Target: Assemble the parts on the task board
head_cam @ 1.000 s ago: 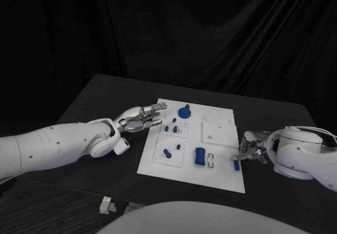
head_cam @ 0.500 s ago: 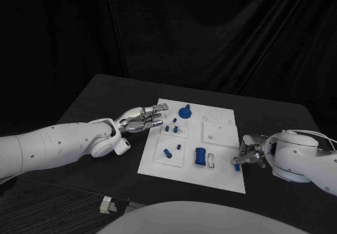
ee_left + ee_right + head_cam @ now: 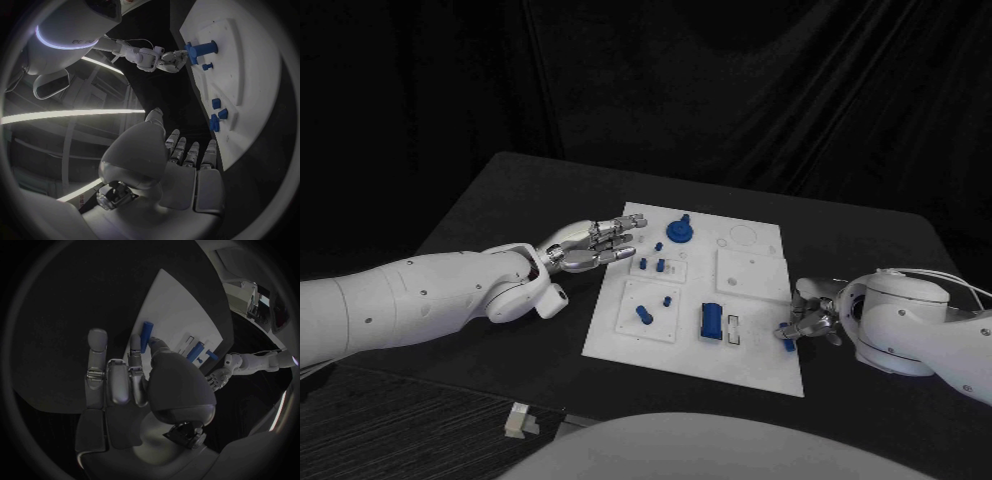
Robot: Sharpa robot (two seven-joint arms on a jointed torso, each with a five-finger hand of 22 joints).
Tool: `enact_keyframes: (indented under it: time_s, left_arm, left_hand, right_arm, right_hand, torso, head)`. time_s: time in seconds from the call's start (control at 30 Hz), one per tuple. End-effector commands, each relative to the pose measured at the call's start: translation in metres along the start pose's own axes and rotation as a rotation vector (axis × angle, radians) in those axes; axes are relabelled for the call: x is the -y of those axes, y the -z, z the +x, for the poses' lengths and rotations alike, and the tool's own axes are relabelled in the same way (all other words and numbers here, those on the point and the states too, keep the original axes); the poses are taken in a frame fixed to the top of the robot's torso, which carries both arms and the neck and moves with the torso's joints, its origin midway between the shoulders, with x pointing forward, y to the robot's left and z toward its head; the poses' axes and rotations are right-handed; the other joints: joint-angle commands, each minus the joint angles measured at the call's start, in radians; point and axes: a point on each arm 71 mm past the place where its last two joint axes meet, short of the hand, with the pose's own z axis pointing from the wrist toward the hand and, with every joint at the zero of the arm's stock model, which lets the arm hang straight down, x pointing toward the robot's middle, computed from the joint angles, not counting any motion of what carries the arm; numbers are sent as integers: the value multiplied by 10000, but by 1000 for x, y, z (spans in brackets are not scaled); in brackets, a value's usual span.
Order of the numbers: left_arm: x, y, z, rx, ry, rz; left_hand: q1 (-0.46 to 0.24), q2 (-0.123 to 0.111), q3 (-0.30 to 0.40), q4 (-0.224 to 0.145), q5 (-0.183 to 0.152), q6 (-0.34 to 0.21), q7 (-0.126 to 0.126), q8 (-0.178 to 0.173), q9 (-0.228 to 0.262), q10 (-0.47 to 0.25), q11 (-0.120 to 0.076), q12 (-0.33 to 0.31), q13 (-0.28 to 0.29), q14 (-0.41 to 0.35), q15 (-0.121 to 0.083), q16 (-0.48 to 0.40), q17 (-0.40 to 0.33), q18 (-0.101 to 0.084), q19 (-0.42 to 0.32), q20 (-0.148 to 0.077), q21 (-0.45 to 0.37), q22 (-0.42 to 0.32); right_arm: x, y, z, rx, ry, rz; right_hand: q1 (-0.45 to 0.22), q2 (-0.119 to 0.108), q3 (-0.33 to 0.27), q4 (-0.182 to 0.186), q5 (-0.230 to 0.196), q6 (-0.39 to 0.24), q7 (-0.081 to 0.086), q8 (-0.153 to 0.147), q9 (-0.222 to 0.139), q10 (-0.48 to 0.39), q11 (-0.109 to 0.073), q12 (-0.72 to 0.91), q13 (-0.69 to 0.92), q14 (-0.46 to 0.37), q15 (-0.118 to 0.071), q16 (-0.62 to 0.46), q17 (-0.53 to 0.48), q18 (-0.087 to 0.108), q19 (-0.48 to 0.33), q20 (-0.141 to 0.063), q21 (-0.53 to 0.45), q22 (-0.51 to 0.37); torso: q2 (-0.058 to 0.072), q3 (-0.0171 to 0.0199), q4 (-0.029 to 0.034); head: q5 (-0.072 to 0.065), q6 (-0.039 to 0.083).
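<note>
Blue part between right hand fingertips

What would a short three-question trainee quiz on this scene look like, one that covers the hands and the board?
1. True or false: the right hand pinches a small blue part at the task board's right edge.
2. Which side of the board is the left hand at? A) its left edge B) its right edge C) over its middle
3. Fill in: the left hand holds ____.

Key:
1. True; the right wrist view shows the blue piece between its fingertips.
2. A.
3. Nothing; its fingers are spread and bare, next to the board.
</note>
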Motion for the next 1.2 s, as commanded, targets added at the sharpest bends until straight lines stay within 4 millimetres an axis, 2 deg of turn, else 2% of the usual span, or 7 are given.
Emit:
enact_keyframes:
  time_s: [0.03,0.2,0.27,0.33,0.43,0.77,1.2]
  left_arm:
    - [15,1,1,41,327,2236]
    - [15,1,1,44,358,2215]
    - [15,1,1,42,367,2205]
    - [14,1,0,39,374,2197]
    - [14,1,1,28,388,2186]
    - [13,0,2,-31,448,2155]
    - [11,0,3,-126,545,2028]
  left_hand:
    - [99,57,-515,29,191,105,21,2,-52,-25,126,37,-46,-34,93,-18,-68,88,55,15,-81,-59]
    - [176,68,-493,19,265,112,46,1,-52,-12,216,63,-43,-26,126,-7,-64,89,57,24,-80,-60]
    - [217,72,-481,16,297,129,56,3,-51,-4,269,77,-42,-23,131,-2,-62,89,57,28,-79,-60]
    - [251,73,-471,13,325,138,67,4,-50,1,309,85,-41,-21,134,1,-61,89,58,31,-79,-61]
    - [309,76,-451,7,385,151,94,5,-49,6,355,97,-40,-20,141,3,-61,89,59,35,-78,-60]
    - [527,102,-356,-8,621,230,163,16,-40,43,496,186,-27,5,165,45,-47,90,63,48,-76,-58]
    - [615,117,-314,10,667,349,300,29,-29,111,713,316,-12,61,242,134,-19,87,71,79,-70,-47]
  right_arm:
    - [-1,-1,6,21,-293,58]
    - [-3,0,6,96,-705,-43]
    - [-3,0,6,111,-827,-59]
    - [-3,0,6,146,-950,-82]
    - [-3,1,5,240,-1107,-148]
    - [-8,6,8,4,-2226,-496]
    - [-15,9,14,-1665,-5244,-429]
  right_hand:
    - [689,104,667,-355,944,-281,-29,-744,-793,679,46,-115,2107,346,-13,-158,-48,57,-7,67,-176,273]
    - [1044,-24,1463,-932,1808,-211,30,-797,-656,673,73,-123,2108,353,-3,-133,8,44,18,53,-129,369]
    - [756,-284,2714,-1214,1055,-152,141,-875,-538,662,89,-141,2097,351,42,-130,36,-7,-11,97,-100,516]
    - [329,-644,3817,-1611,1090,-112,117,-917,-379,668,112,-144,2093,355,14,-129,57,23,-4,79,-39,656]
    - [105,-735,4295,-1877,1248,-73,81,-899,-251,696,107,-112,2124,373,12,-100,104,29,19,53,66,691]
    - [-342,-821,5181,-2511,1245,-45,62,-852,76,915,76,171,2400,536,-39,242,557,-68,220,-8,908,833]
    - [-895,-772,5293,-2508,1199,-35,18,-786,283,983,47,265,2492,578,-49,355,694,-90,293,-7,1180,849]
  torso:
    - [-5,-1,3]
    - [-2,-2,-1]
    - [-1,-4,-2]
    - [0,-3,-2]
    - [2,-1,2]
    - [-1,-4,4]
    - [-5,1,-2]
  head:
    - [1,-2]
    - [31,-2]
    - [46,-2]
    - [52,-2]
    - [52,-2]
    - [95,-2]
    - [103,-2]
